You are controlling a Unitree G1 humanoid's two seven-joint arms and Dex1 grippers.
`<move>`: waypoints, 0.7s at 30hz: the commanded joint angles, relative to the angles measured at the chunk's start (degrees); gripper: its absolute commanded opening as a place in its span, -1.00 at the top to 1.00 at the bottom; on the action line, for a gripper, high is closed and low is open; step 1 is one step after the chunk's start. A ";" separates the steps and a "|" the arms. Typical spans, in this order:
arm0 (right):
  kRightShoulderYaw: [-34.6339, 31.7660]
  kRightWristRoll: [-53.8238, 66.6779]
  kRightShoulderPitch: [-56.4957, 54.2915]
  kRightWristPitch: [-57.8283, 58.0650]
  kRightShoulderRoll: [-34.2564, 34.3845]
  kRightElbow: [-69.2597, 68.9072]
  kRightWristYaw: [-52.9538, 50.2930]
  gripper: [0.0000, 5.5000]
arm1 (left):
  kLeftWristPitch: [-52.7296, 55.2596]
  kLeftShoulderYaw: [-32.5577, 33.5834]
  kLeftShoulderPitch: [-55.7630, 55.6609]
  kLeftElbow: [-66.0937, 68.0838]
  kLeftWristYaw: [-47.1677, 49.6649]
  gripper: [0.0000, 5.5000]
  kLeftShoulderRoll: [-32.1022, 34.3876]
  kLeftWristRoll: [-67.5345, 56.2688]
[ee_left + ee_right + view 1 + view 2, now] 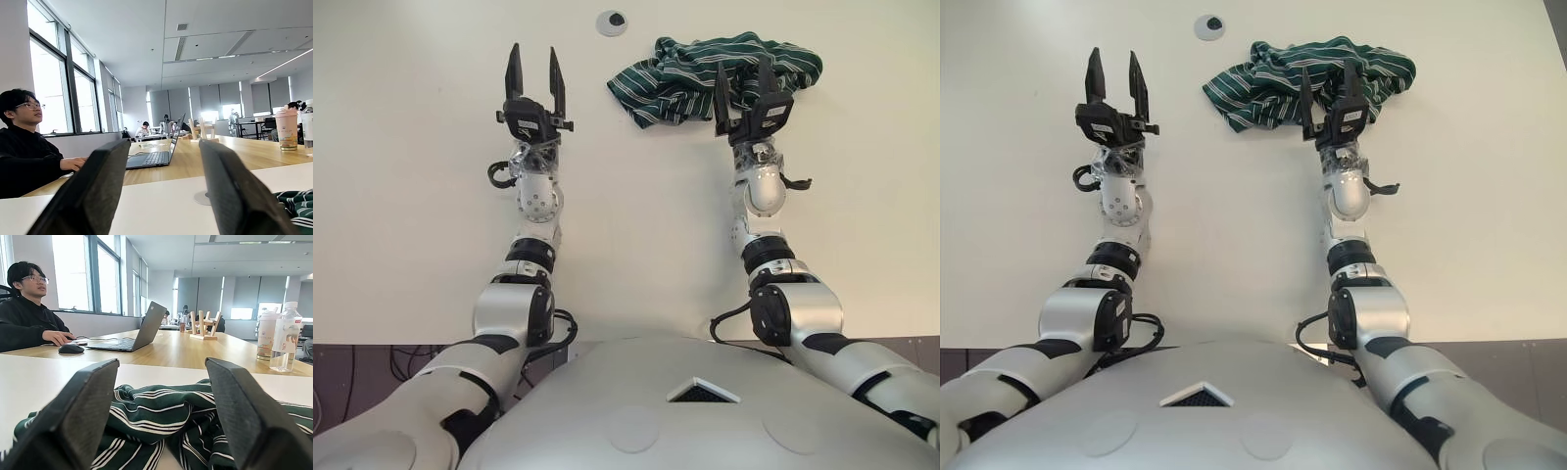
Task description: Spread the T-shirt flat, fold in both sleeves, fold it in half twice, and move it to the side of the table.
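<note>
Ahead of your right gripper (742,65), fingers apart: crumpled T-shirt (685,69), near edge between them.
Left gripper (534,49): fingers apart, well left of it.

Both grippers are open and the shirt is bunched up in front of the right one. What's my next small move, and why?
Probably lower the right gripper and close its fingers on the near edge of the T-shirt. It is open over the crumpled heap with nothing gripped, while the left gripper is open over bare table beside it. Spreading comes first.
</note>
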 commanded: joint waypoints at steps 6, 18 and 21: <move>0.24 -0.37 0.15 0.61 -0.64 0.24 -0.31 -0.19 | 1.85 0.28 2.60 2.81 -0.52 -0.20 -1.34 0.46; 0.41 -0.94 0.14 1.36 -0.74 0.36 -1.36 -0.19 | 2.27 -0.01 2.63 2.90 1.89 -0.20 -1.17 2.92; 0.38 -0.67 0.16 1.61 -0.64 0.38 -1.27 -0.19 | 2.28 -0.08 2.60 3.01 2.08 -0.20 -1.14 3.08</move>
